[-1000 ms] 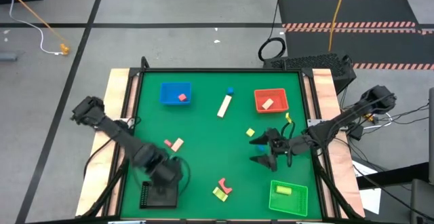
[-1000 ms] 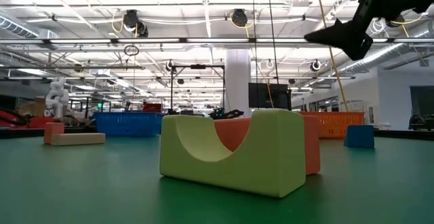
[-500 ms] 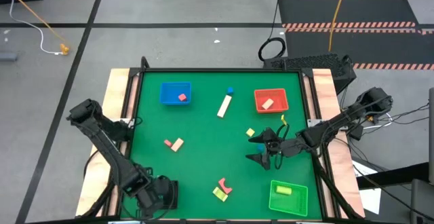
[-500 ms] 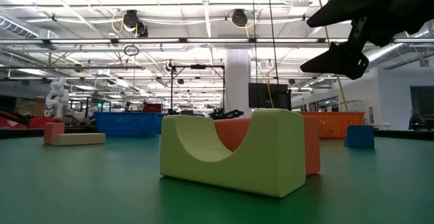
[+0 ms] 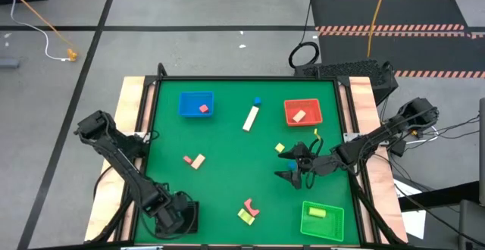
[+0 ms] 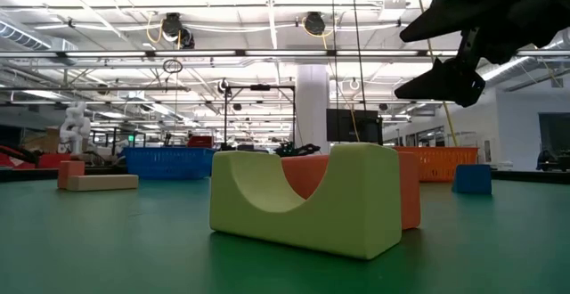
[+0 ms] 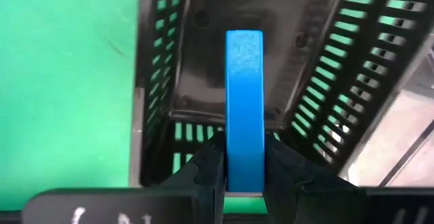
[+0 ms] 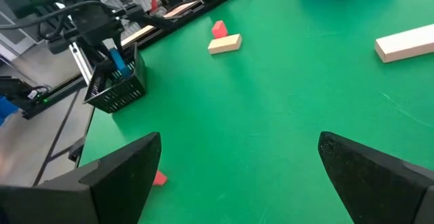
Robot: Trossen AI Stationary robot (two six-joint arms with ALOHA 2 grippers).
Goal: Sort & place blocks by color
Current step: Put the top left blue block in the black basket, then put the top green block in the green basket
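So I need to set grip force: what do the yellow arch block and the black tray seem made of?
The yellow arch block looks like matte foam or painted wood, with soft edges and no shine. The black tray looks like rigid slotted plastic, slightly glossy.

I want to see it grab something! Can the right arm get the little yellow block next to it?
Probably yes. The right end effector hangs open above the table, close to the yellow block. Nothing sits between them, and the left end effector is far off over the black tray.
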